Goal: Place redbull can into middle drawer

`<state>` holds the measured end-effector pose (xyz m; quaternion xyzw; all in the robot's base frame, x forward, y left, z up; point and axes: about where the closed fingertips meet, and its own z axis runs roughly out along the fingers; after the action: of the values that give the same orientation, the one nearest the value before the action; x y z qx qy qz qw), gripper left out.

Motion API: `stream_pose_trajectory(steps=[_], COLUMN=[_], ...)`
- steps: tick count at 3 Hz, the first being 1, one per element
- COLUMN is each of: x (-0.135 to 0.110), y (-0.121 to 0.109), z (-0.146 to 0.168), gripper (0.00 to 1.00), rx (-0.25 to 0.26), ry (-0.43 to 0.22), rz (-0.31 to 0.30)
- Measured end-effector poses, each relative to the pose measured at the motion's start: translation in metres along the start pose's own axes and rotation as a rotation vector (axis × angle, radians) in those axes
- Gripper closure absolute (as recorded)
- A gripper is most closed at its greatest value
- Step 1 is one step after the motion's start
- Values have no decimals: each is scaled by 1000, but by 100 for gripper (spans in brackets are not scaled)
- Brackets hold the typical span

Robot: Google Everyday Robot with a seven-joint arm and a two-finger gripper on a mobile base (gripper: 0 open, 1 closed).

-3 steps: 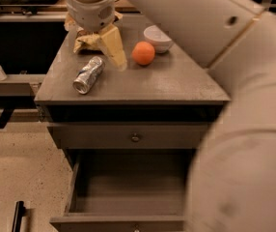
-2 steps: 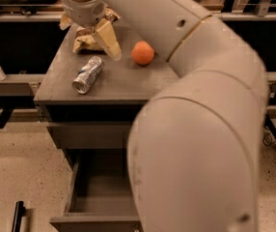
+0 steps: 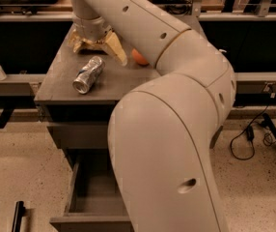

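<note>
Hand: hand [image 3: 98, 43] hangs over back of worktop [image 3: 56, 83], just behind the can, not touching. Fingers [image 3: 117, 51] spread apart, nothing betw. them.
Can: redbull can [image 3: 88, 74] lies on its side near worktop's front-left, shiny top twd front edge.
Drawer: middle drawer [image 3: 82, 197] pulled out below, floor bare where seen; arm hides its right part.
Neighbours: orange [image 3: 138, 57] just right of hand, half hidden by arm; well apart from can.
Step (judged): reach under way, grasp not yet begun.
How to: bring hand fwd + down over can's mid-length, fingers across its narrow width, not along it. Close gently, since a lying can rolls. Lift clear of front edge before lowering to drawer.
</note>
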<state>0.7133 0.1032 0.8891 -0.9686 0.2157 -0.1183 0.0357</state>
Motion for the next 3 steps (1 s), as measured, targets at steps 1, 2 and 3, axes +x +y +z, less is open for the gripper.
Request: stream_pose_trajectory(steps=[1, 2, 3], x=[-24, -44, -52], y=[-2, -2, 0], z=[20, 45, 59], gripper=[0, 18, 41], rx=[-8, -41, -47], ry=[-59, -111, -157], rz=[-84, -131, -118])
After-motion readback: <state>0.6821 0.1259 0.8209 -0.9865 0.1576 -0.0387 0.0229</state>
